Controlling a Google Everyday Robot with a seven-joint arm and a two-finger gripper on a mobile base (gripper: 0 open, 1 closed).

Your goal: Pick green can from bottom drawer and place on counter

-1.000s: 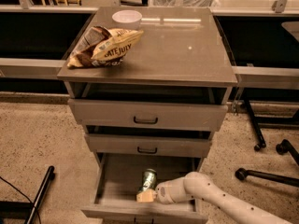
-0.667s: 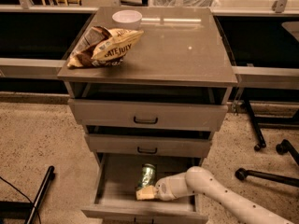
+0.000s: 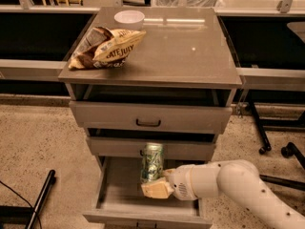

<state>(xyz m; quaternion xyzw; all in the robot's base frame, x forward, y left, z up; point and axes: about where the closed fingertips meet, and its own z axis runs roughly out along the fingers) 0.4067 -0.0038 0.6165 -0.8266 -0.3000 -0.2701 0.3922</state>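
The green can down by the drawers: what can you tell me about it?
The green can is a slim cylinder with a green patterned label and a silvery metal top. It stands upright, held at its lower end by the robot's cream-coloured pincer, over the open bottom drawer, its top in front of the middle drawer.

The glossy grey-brown counter (image 3: 181,46) carries a crumpled chip bag (image 3: 106,46) at its 9 o'clock edge and a small white bowl (image 3: 129,19) at 11 o'clock, just beside the bag. Below, at 6 o'clock, the gripper (image 3: 153,186) clasps the green can (image 3: 152,161) upright over the open bottom drawer (image 3: 119,197).
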